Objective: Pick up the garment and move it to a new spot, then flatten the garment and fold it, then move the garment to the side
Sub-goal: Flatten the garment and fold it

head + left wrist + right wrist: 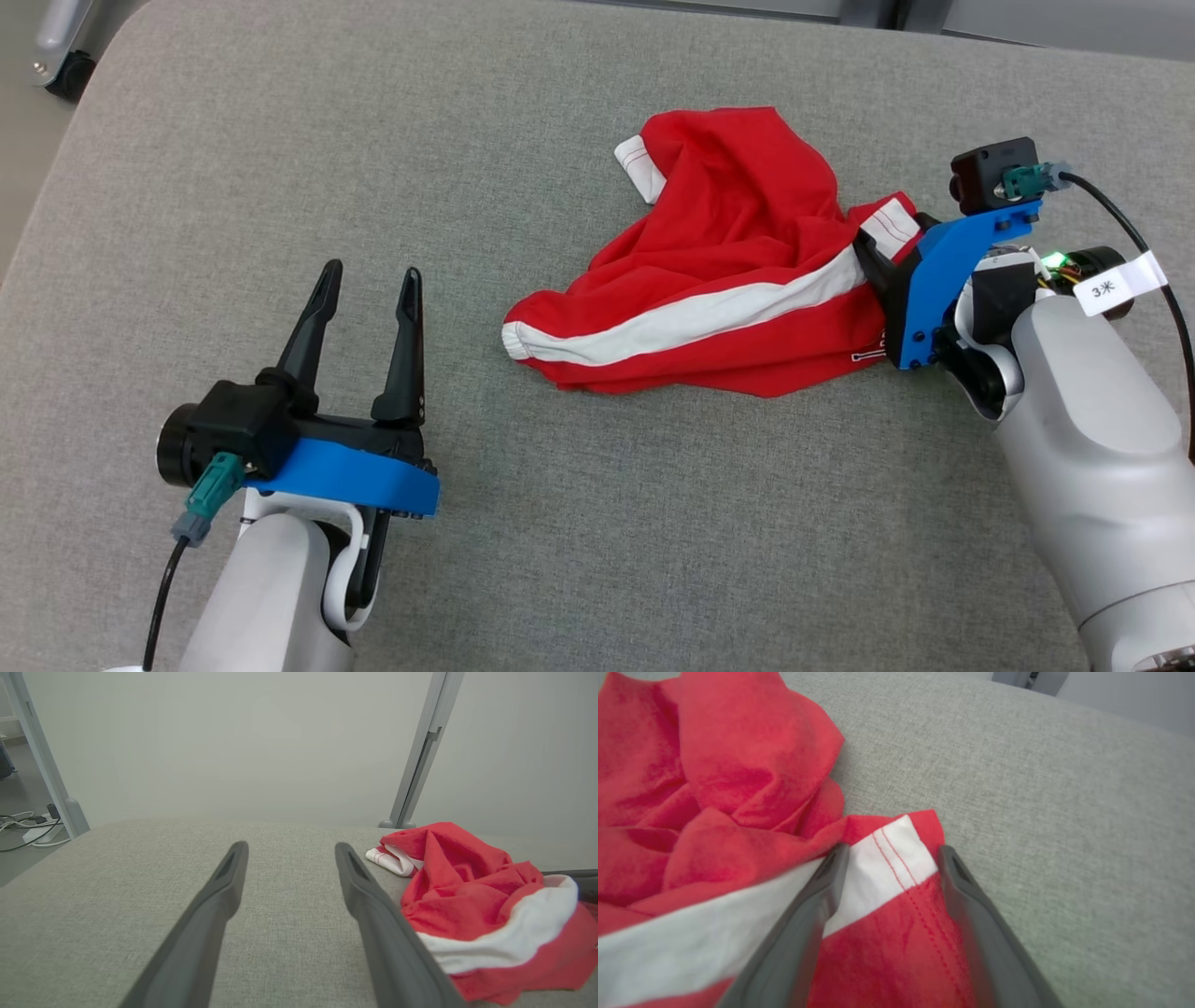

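One wide grey fabric surface (579,541) lies under everything you see. On it, right of centre in the head view, the red garment (738,271) sits crumpled in a heap. A white stripe (709,313) runs along its near side, and there are white bands at its ends.

Your right gripper (893,851) is at the garment's right edge. Its two dark fingers stand wide apart, one either side of a white-banded hem corner, with the cloth lying loose between them, not pinched. In the head view those fingers are partly hidden from you behind the blue bracket (952,280) and the cloth.

Your left gripper (371,273) is at lower left, well apart from the garment. Its fingers are spread wide, with nothing between them but bare grey surface. It does not touch that surface.

Small items: a white tag (1118,286) on the right arm's cable, and a green light (1055,259) just beside it.
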{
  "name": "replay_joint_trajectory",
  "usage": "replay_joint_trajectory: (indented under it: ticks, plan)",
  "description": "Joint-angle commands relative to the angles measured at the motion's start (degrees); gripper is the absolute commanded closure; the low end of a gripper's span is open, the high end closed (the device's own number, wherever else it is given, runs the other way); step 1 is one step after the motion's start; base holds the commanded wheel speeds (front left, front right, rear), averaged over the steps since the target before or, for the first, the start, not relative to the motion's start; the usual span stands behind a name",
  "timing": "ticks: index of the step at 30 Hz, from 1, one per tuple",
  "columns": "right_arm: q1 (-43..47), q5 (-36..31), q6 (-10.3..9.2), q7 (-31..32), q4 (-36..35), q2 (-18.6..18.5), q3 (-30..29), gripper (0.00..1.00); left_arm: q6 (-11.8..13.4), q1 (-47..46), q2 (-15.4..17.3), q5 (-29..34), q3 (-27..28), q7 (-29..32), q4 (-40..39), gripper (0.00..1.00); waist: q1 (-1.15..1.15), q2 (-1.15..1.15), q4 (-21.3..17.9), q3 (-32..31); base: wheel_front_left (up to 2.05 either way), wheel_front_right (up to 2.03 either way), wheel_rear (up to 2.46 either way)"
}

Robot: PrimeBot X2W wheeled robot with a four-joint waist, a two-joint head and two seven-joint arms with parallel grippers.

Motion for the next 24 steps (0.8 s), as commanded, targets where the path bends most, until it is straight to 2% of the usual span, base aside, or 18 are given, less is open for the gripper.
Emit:
replay_joint_trajectory:
  ticks: [1,2,3,8,13,19,24]
  plan:
    - [-0.7,0.3,0.00,-0.4,1.0,-0.2,0.6,0.20,-0.4,-0.8,0.0,0.3,0.4,-0.2,-0.4,0.00,-0.01,0.00,0.0,0.0,0.00,0.00,0.00]
    - [-0.9,0.4,0.00,-0.9,1.3,-0.3,1.0,0.72,-0.4,-0.7,-0.1,0.5,0.5,-0.2,-0.4,0.00,-0.01,0.00,0.0,0.0,0.00,0.00,0.00]
    - [-1.2,0.5,0.00,-1.6,1.6,-0.3,1.4,1.00,-0.4,-0.7,-0.1,0.7,0.7,-0.2,-0.5,0.00,-0.01,0.00,0.0,0.0,0.00,0.00,0.00]
    - [-0.7,1.5,0.00,-6.0,1.6,-1.1,2.0,1.00,-0.6,0.3,-0.1,1.1,1.5,-0.2,-0.6,0.00,-0.01,0.00,-0.6,-1.1,0.00,0.00,0.00]
    - [4.1,2.8,0.00,-12.9,-2.1,-1.3,-0.6,1.00,-0.8,1.7,0.1,1.4,2.7,-0.2,-0.4,0.00,-0.01,0.00,-2.1,-3.3,0.00,0.00,0.00]
    - [15.7,4.6,0.00,-19.9,-12.8,0.7,-4.0,1.00,-0.9,4.0,0.7,1.6,4.1,-0.2,-0.2,0.00,-0.01,0.00,-4.9,-6.0,0.00,0.00,0.00]
    - [26.9,3.7,0.00,-23.4,-23.6,3.9,-6.3,1.00,-0.9,5.5,1.5,1.7,5.6,-0.2,-0.6,0.00,-0.01,0.00,-7.8,-7.2,0.00,0.00,0.00]
